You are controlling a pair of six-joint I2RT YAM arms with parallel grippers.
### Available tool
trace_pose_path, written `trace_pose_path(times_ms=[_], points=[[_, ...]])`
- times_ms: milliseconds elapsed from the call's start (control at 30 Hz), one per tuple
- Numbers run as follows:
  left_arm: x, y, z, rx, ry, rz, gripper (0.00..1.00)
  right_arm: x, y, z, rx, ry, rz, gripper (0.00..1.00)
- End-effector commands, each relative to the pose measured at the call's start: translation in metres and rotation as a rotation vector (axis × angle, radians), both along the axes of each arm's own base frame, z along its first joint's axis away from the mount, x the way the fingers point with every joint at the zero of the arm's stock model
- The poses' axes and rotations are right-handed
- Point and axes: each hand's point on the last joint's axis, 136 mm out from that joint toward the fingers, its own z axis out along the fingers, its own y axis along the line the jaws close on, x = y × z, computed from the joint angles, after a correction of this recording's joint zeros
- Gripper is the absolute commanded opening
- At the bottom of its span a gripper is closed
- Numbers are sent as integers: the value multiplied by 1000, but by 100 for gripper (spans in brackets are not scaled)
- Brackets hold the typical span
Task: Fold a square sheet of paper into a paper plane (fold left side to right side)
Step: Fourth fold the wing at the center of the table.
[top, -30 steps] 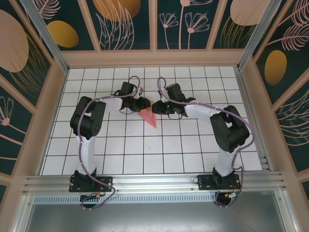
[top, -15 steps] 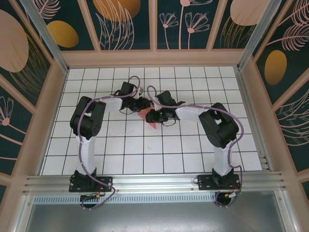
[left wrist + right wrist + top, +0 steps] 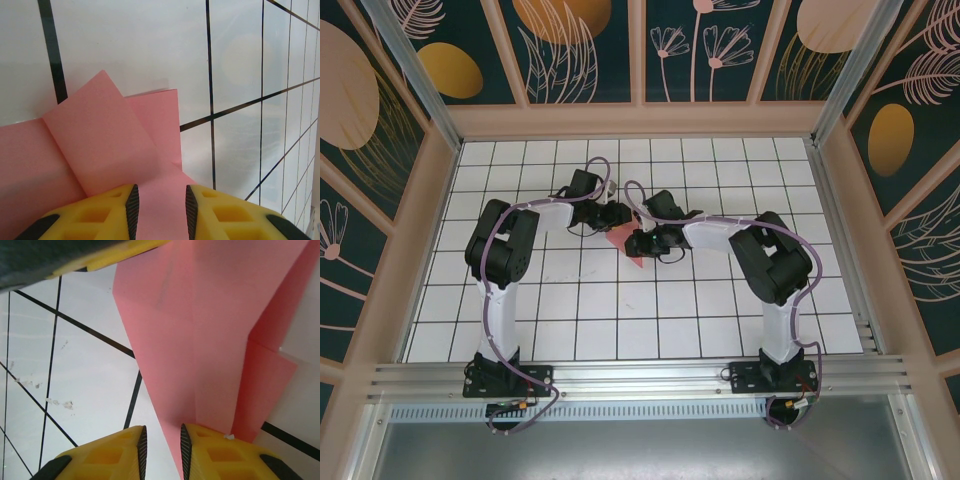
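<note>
The salmon-pink paper plane (image 3: 621, 239) lies flat on the gridded table (image 3: 620, 310), folded to a point that faces the near edge. My left gripper (image 3: 619, 218) rests over its far end. In the left wrist view the yellow fingers (image 3: 100, 215) stand apart on the paper (image 3: 100, 145), with flat pink sheet showing in the gap at the left gripper (image 3: 161, 192). My right gripper (image 3: 637, 243) sits over the paper's left edge. Its jaws are open at the right gripper (image 3: 161, 432): one finger (image 3: 220, 450) lies on the paper (image 3: 200, 340), the other over bare table.
White table with black grid lines, walled by a wooden frame (image 3: 450, 200) on three sides. The left gripper's yellow finger (image 3: 107, 257) crosses the top of the right wrist view, close to the right gripper. Open tiles lie toward the near edge.
The right gripper has moved left and toward the near side, from beside the paper's far end onto its left edge, and its elbow has swung inward. The left arm has stayed still.
</note>
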Motion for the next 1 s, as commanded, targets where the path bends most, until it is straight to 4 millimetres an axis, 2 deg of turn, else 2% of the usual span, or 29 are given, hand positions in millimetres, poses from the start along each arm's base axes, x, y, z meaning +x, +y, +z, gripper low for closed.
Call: trace_pose_path(times_ms=[0, 333, 533, 967], points=[[-22, 18, -52, 127, 113, 22, 35, -10, -17, -25, -86, 49, -2, 27], [-18, 21, -61, 162, 118, 34, 34, -24, -28, -41, -129, 90, -5, 19], [-18, 23, -63, 174, 119, 40, 34, -39, -29, -46, -147, 117, 16, 15], [-18, 25, -63, 184, 118, 48, 34, -69, -32, -38, -138, 138, 52, 12]])
